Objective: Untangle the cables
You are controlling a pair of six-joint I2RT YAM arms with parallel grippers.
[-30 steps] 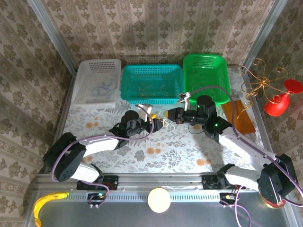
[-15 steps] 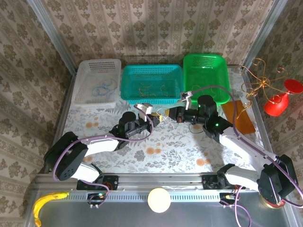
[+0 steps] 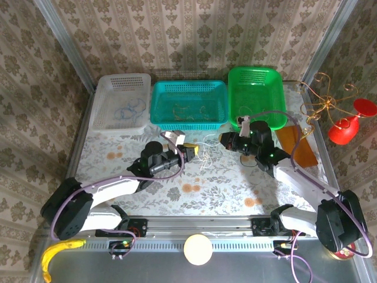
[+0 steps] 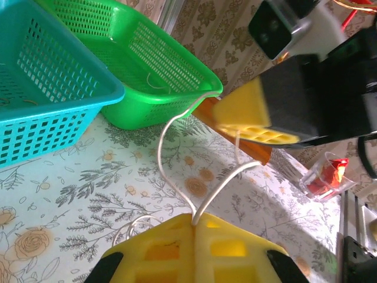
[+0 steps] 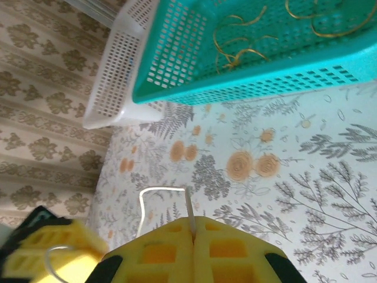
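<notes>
Item: cables, pale white, seemingly one strand (thin, hard to trace), over table between left hand and right hand; both hands were clamped shut on it.

Floral table, white basket, teal basket, green basket at back, amber board

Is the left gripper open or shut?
Shut: the left gripper's yellow pads meet in the left wrist view, pinching the white cable between them.
</notes>
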